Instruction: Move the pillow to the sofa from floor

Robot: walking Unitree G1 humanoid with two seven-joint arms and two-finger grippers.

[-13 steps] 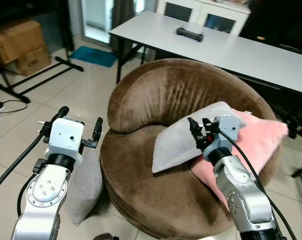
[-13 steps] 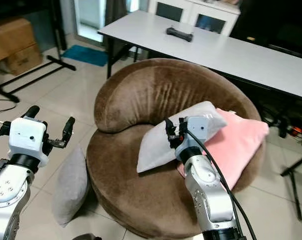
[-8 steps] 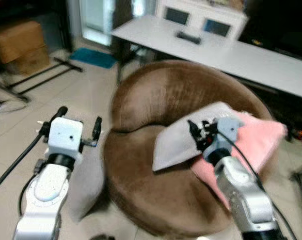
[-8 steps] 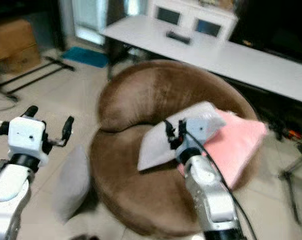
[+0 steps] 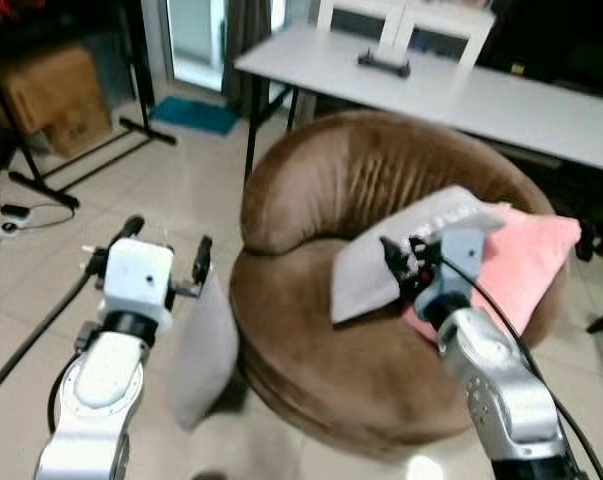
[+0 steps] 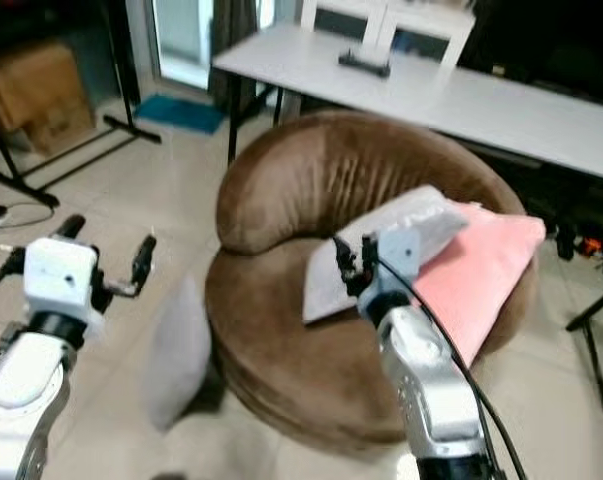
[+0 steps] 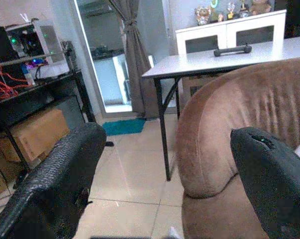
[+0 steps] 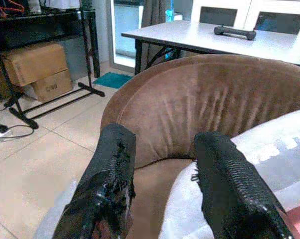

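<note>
- Nearest, left gripper (image 5: 164, 258) raised over the tiled floor (image 5: 41, 265), fingers spread wide, nothing between them — sits just left of the grey pillow on the floor.
- Grey pillow (image 5: 205, 350) stands on edge on the floor, leaning against the front-left side of the brown round sofa (image 5: 361, 190), below the left gripper.
- Right gripper (image 5: 403, 264) up over the sofa seat, fingers parted with a gap, empty — its tips show in front of the upper part of a second grey pillow (image 5: 401, 250) lying on the seat; contact cannot be told.
- Wrist view of the right arm: two black fingers (image 8: 110, 184) apart, sofa backrest seen through the gap, grey pillow fabric beside one finger.
- Pink pillow (image 5: 526, 265) lies on the right part of the sofa, partly under the second grey pillow.
- Behind the sofa, a long white table (image 5: 461, 95) with a black bar-shaped object (image 5: 383, 64) on it.
- Far left: cardboard box (image 5: 51, 95), black stand legs (image 5: 91, 150), blue mat (image 5: 193, 114) by the doorway, cable and plug (image 5: 11, 215) on the floor.
</note>
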